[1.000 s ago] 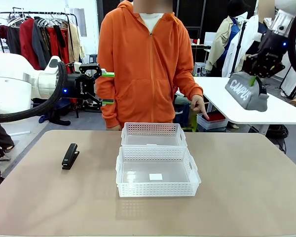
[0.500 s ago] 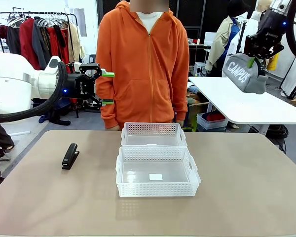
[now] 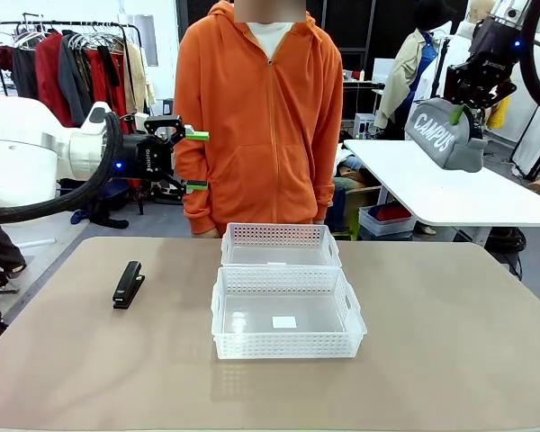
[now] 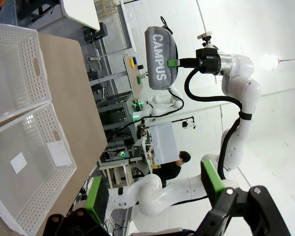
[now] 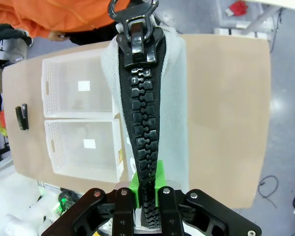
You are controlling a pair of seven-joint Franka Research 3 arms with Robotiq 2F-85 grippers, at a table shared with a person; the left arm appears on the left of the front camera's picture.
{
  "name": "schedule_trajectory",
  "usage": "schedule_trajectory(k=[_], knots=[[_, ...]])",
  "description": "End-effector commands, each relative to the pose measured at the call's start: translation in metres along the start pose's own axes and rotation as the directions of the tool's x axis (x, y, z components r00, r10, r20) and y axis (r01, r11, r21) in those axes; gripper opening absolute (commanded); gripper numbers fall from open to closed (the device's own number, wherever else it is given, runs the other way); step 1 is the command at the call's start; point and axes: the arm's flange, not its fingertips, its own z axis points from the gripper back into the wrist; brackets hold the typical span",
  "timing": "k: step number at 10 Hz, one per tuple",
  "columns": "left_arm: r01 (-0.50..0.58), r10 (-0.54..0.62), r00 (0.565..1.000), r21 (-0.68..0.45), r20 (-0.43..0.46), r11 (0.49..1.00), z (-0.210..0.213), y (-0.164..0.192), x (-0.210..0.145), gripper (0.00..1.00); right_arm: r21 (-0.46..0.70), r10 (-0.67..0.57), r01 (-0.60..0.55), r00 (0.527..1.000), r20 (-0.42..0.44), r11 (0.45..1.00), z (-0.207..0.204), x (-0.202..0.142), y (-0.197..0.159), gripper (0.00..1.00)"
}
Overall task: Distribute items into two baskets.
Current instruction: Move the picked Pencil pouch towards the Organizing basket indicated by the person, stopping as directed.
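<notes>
The left hand point(image 3: 196, 160) hangs released and empty. Below it and a little toward the robot, the stapler point(image 3: 128, 284) lies on the table point(image 3: 450, 342). It looks small, stiff and smooth, so I would take it across the narrow body, near the middle. To the right stand the two baskets point(image 3: 288, 345), touching each other. The right hand point(image 3: 466, 106) is clenched on the zipped edge of the pouch point(image 3: 445, 135), near the middle, which hangs just under it, high above the table. The pouch seems soft and light, and may flop when let go.
</notes>
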Motion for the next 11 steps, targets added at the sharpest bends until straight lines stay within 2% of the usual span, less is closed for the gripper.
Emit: schedule_trajectory(k=[1,11], knots=[[0.003,-0.003,1.0,-0.004,0.001,1.0,0.0008,-0.0022,-0.0002,1.0,-0.001,0.0,0.0,1.0,0.004,1.0,0.0029,-0.0022,-0.0004,0.0],[0.003,-0.003,1.0,-0.004,0.001,1.0,0.0008,-0.0022,-0.0002,1.0,-0.001,0.0,0.0,1.0,0.004,1.0,0.0029,-0.0022,-0.0004,0.0]])
